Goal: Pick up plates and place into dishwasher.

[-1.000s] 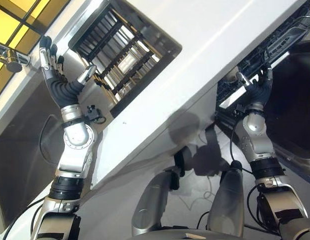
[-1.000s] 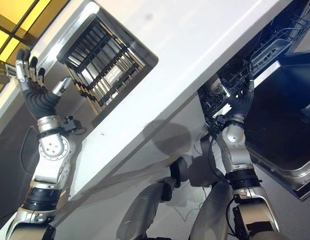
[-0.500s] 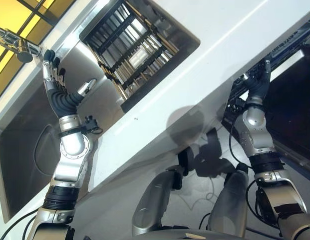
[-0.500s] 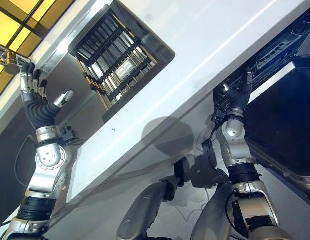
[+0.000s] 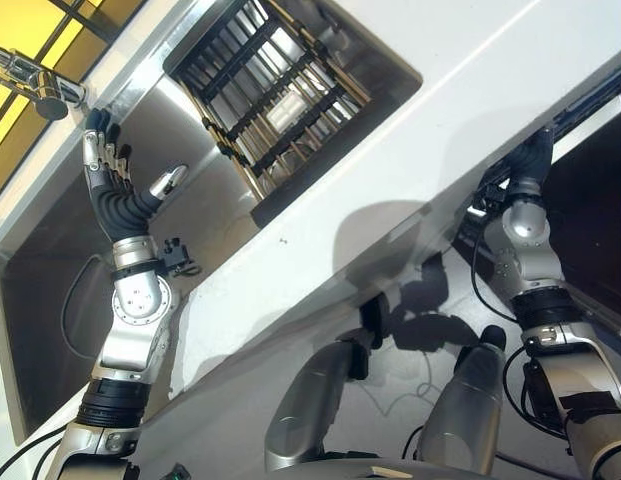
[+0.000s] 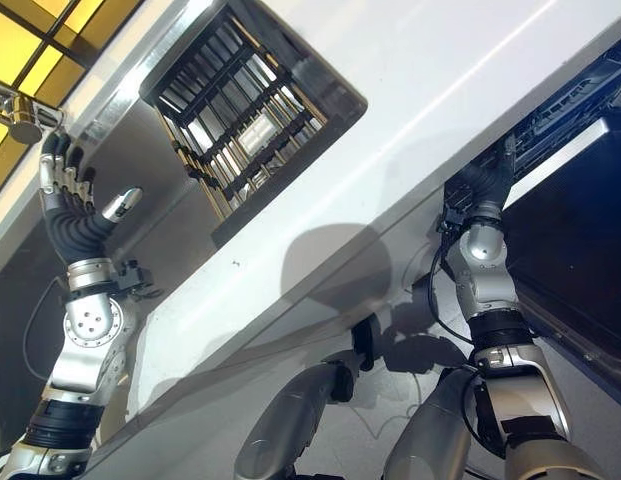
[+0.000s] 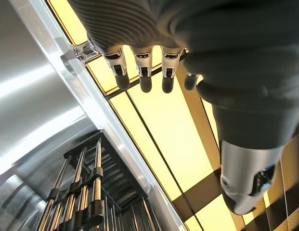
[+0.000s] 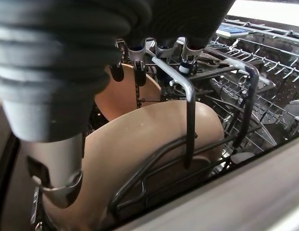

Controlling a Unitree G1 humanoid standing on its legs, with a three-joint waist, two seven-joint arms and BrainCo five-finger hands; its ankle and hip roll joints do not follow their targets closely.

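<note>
Tan plates (image 8: 154,134) stand racked just beyond the right hand (image 8: 139,29)'s straight, empty fingers (image 8: 138,72).

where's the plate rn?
Right wrist view: two tan plates stand on edge in the dishwasher rack, just past the right hand.

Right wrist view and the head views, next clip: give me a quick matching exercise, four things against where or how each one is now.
Things:
1. left hand
2. right hand
3. large tan round plates
4. black wire drying rack

States:
A. standing on edge in the dark wire dishwasher rack
B. sitting in the steel sink
C. fingers straight, raised over the sink, holding nothing
D. fingers extended at the dishwasher rack's wire handle

Pairs: 1-C, 2-D, 3-A, 4-B
</note>
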